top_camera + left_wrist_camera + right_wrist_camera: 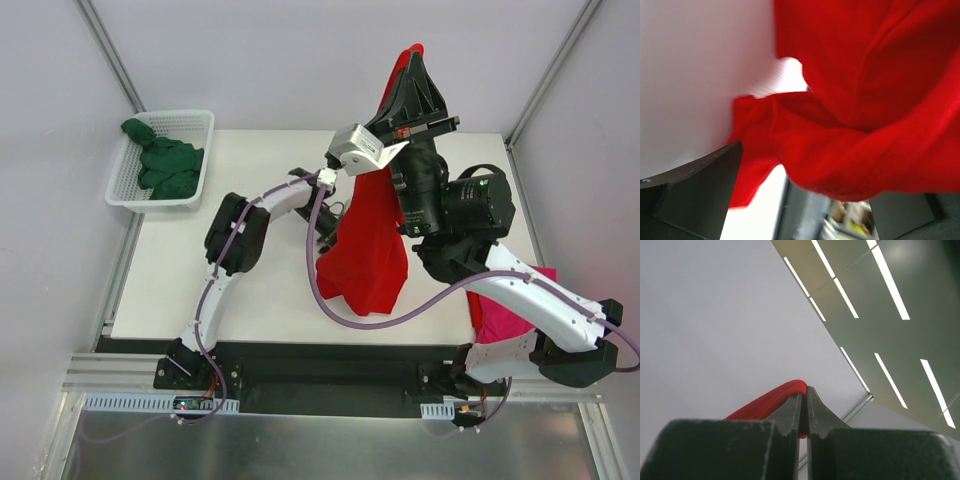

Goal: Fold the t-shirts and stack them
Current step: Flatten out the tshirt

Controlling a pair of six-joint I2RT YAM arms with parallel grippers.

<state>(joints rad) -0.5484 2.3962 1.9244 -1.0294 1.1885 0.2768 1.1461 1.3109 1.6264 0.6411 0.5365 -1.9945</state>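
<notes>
One red t-shirt pinched between right jaws, hanging.

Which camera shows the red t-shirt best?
The top camera: it shows nearly all the red t-shirt hanging from the right gripper down to the table. The left wrist camera sees only blurry red folds close up. The right wrist camera sees just a pinched red edge between its shut fingers.

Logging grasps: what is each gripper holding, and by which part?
Right gripper pinches a bunched fold of the red t-shirt; left gripper, open, holds nothing.
</notes>
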